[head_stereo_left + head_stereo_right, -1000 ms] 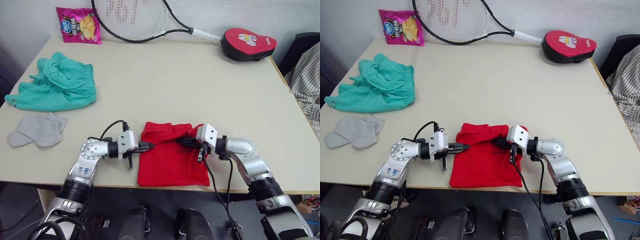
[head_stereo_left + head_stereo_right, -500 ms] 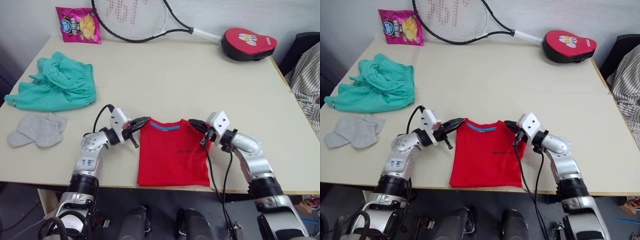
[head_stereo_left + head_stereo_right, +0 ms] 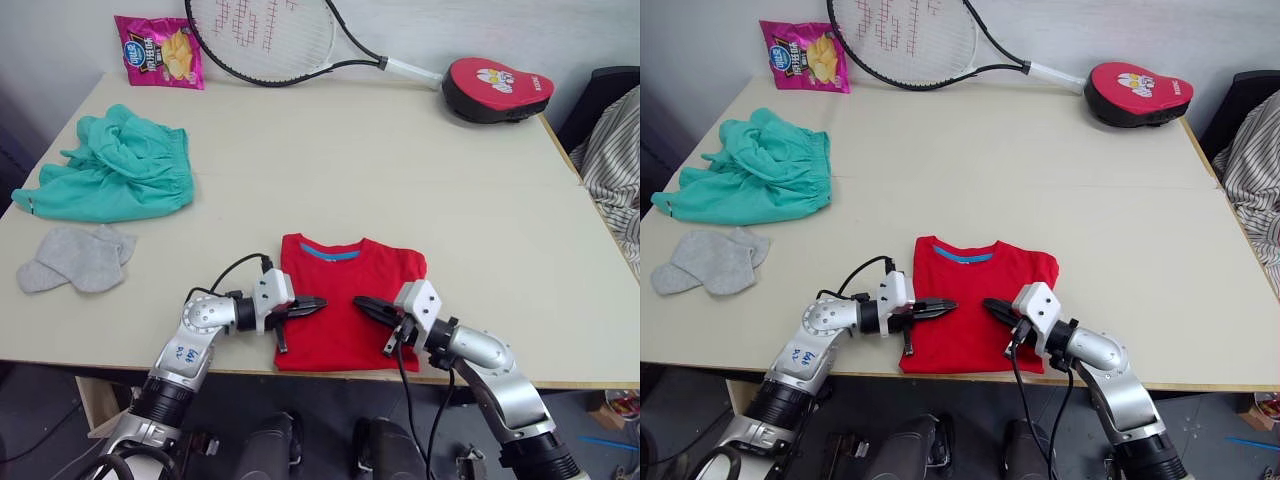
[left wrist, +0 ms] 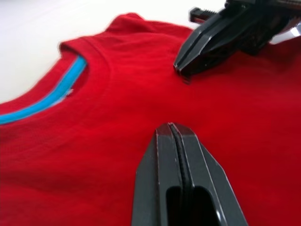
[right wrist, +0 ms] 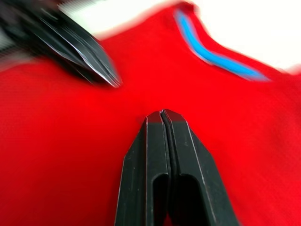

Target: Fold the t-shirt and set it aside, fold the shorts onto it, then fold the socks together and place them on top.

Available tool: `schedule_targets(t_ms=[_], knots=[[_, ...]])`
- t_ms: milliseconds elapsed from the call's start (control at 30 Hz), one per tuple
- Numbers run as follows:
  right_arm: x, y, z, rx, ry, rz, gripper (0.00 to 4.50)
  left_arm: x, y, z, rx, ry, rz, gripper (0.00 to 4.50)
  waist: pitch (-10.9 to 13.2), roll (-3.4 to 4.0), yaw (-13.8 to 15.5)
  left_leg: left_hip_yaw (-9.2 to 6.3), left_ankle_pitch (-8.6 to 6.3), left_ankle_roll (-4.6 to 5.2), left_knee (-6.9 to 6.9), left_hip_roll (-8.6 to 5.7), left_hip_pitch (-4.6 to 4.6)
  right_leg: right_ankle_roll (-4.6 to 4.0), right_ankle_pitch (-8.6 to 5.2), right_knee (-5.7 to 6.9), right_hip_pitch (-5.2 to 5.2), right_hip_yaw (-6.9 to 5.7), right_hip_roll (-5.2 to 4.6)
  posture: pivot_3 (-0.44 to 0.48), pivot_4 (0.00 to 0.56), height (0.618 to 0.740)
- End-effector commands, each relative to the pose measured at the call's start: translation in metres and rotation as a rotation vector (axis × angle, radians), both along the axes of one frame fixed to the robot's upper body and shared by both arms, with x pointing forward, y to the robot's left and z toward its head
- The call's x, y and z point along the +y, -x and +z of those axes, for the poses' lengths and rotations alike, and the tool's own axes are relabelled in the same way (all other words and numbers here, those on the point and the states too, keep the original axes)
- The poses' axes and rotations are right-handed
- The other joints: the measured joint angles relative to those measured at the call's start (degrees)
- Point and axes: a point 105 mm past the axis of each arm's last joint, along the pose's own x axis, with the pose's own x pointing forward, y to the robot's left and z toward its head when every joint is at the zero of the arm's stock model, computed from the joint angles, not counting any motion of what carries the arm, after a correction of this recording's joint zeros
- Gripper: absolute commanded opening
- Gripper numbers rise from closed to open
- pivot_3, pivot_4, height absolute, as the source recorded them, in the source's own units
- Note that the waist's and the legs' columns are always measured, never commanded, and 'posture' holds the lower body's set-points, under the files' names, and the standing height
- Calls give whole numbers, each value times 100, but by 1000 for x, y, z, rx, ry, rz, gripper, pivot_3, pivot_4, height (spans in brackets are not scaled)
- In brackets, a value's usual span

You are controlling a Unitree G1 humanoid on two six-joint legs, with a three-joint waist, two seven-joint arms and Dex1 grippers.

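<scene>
Now, step in hand: the t-shirt fold looks nearly done; setting it aside, the shorts and the socks remain.
T-shirt (image 3: 350,300): lies flat as a compact rectangle at the near edge of the table (image 3: 400,170), collar with its blue inner band facing away from the robot.
Left gripper (image 3: 310,303): over the shirt's left half, fingers pressed together, holding nothing.
Right gripper (image 3: 366,305): over the right half, tip pointing at the left one, fingers likewise closed and empty; the two tips are near but apart.
Shorts (image 3: 115,170): crumpled at the table's far left.
Socks (image 3: 75,258): overlapping, just nearer the robot than the shorts.
Handling: light, soft, limp cotton; I judge the layers will slide or unfold if lifted by one point.
Where to hold: probably both side edges, pinching through all layers at once.
Bystanders: snack bag (image 3: 158,50), racket (image 3: 270,40).
</scene>
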Motion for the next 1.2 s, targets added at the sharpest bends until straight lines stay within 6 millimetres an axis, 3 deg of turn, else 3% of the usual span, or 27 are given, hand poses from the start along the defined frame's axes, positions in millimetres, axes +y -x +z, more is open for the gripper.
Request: schedule_targets(t_ms=[33,167,300,400,500,567,700,833,1033,1200], knots=[[-37,-13,-1,-29,-52,-217,0,10,0,-15,31,-61,60,13,-14,5,-11,0,0,-1,1,2,3,0,0,-1,4,0,1,0,150,740],[-65,-26,3,-50,-140,-361,0,14,-3,-11,22,-30,84,13,-23,6,-33,3,-1,-1,-1,4,17,0,0,-2,11,6,1,0,150,740],[-63,-31,23,-95,-201,-337,0,16,-9,4,-43,30,89,13,-22,7,-37,5,-1,-1,-2,5,18,0,0,-1,7,15,-1,0,150,740],[-35,-29,50,-136,-243,-177,0,17,-13,40,-128,180,61,13,-21,10,-51,10,4,4,-3,7,1,-1,0,5,-17,20,0,0,150,740],[-5,-25,58,-137,-212,-31,0,18,-21,59,-161,263,77,13,-20,10,-51,19,17,23,-2,12,-4,-1,0,22,-28,28,4,0,150,740],[13,-24,60,-130,-207,33,0,16,-25,61,-160,261,80,13,-21,10,-48,21,17,24,-1,12,-4,-1,0,23,-26,27,4,0,150,740],[30,-35,38,-41,-183,31,0,11,-31,34,-94,147,92,13,-21,9,-47,31,16,29,-2,10,-3,0,0,27,-23,26,13,0,150,740],[13,-53,18,1,-153,-65,0,12,-48,23,-97,99,198,13,-20,8,-27,34,19,38,0,2,-6,0,0,28,-24,25,20,0,150,740],[-40,-77,12,6,-147,-279,0,16,-59,12,-61,67,273,13,-23,4,-36,33,19,41,0,-3,0,3,2,30,-21,28,8,0,150,740],[-63,-76,28,-32,-178,-321,0,19,-58,12,-49,83,272,13,-25,3,-37,32,19,40,0,-3,1,3,2,30,-17,28,6,0,150,740]])
